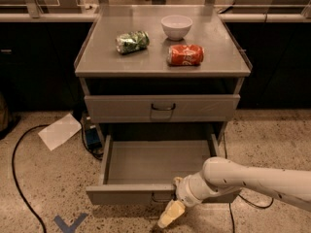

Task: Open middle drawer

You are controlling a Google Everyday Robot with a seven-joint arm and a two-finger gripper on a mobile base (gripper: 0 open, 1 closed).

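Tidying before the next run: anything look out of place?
The red soda can lies on its side on the cabinet top, paper lies on the floor; the gripper hangs at the front of the open middle drawer.

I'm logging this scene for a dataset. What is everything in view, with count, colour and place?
cabinet: one, grey, centre
bowl: one, white, cabinet top, back
green item: one, can or packet, cabinet top, left
red can: one, on its side, cabinet top, right
upper drawer: one, grey, shut
middle drawer: one, grey, pulled out
paper sheet: one, white, floor left
cable: one, black, floor left
tape mark: one, blue, floor bottom left
arm: one, white, from right
gripper: one, yellowish, before the middle drawer's front
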